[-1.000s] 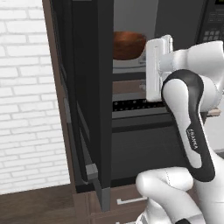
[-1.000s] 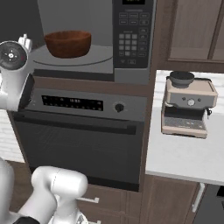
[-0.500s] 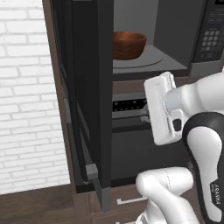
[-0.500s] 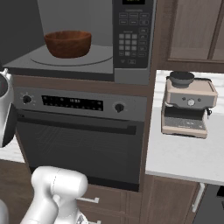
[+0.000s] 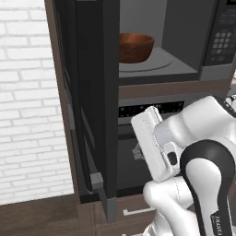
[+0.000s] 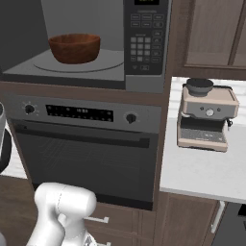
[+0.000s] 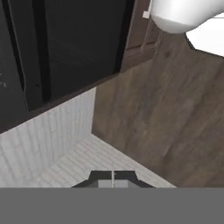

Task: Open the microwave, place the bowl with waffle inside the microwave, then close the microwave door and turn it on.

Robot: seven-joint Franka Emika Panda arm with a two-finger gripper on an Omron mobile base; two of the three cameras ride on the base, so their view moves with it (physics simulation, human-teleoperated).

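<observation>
The microwave stands open, and its grey cavity holds the reddish-brown wooden bowl on the round turntable. What lies in the bowl is hidden by its rim. The microwave door is swung far out to the left, edge-on to the left base view. My hand hangs low in front of the oven, well below the cavity and apart from the bowl. In the hand view my gripper is shut with nothing in it and looks down at the floor.
A grey oven with knobs sits under the microwave. The keypad panel is on the microwave's right. A coffee machine stands on the white counter to the right. A white brick wall is on the left, with wood floor below.
My arm has dropped from in front of the microwave cavity to in front of the oven, and my hand is now just a sliver at the right base view's left edge. The bowl stays on the turntable.
</observation>
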